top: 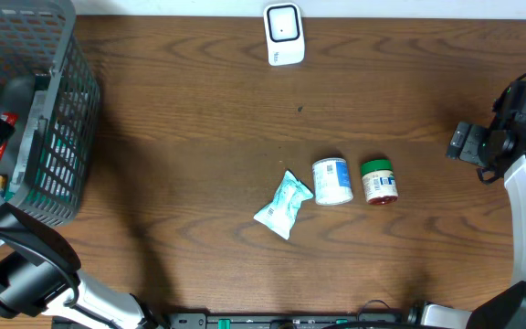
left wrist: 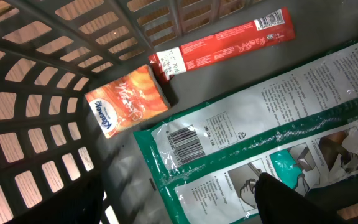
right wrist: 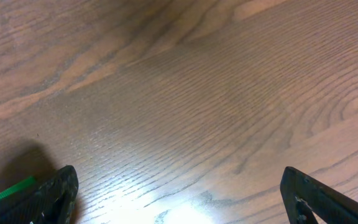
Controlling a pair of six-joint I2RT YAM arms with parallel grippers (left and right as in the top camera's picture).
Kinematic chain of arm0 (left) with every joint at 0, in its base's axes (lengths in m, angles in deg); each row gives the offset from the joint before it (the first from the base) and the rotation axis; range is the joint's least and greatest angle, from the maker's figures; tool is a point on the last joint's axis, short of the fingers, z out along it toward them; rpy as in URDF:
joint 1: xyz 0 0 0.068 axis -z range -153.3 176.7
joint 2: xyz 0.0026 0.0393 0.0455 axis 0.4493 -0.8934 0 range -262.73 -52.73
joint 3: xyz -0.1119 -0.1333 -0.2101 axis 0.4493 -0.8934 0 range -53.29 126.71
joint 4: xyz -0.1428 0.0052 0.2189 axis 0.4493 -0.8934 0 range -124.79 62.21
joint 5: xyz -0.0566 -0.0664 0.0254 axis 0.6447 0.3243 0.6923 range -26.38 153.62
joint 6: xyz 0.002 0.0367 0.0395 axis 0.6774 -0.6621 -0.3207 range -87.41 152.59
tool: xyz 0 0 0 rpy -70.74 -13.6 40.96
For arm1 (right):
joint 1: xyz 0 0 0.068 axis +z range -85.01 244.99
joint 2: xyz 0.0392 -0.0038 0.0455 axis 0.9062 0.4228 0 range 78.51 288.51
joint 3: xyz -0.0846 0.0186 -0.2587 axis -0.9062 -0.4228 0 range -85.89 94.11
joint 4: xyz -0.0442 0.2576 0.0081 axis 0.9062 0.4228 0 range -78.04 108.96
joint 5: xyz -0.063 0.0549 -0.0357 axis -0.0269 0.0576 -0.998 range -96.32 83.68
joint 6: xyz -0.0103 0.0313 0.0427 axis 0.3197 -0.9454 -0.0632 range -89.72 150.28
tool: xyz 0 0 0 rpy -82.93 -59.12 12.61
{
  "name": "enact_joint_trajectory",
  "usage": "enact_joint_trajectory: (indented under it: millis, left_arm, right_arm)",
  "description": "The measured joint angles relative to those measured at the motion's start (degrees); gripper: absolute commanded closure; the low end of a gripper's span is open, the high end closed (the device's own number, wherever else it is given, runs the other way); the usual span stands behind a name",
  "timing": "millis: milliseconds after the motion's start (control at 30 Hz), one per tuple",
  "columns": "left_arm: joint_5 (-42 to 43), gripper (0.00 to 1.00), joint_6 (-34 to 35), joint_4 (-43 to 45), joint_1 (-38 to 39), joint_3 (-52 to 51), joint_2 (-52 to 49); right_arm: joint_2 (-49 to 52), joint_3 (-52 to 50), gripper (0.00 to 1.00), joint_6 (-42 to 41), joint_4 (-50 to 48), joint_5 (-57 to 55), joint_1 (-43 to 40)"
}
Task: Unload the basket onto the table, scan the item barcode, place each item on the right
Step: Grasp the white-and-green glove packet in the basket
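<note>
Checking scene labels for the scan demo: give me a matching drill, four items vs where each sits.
Items:
1 white scanner
2 orange tissue pack
3 green-lid jar
4 teal pouch

Places:
A left end of the three-item row
B inside the basket
C far edge of the table
D right end of that row

Pairs: 1-C, 2-B, 3-D, 4-A

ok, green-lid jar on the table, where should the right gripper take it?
Probably from straight above, pinching lid to base: the green-lid jar lies on its side, both ends free, while the white can crowds one flank.
</note>
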Motion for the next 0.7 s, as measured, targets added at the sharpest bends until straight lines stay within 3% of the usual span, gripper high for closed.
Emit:
enact_joint_trajectory:
  millis: [700]
  left_arm:
    - [-2.86, 0.24, 0.0, 8.24, 0.0, -8.66, 0.0]
  right_arm:
    - [0.0, 0.0, 0.01, 0.0, 0.0, 0.0, 0.0]
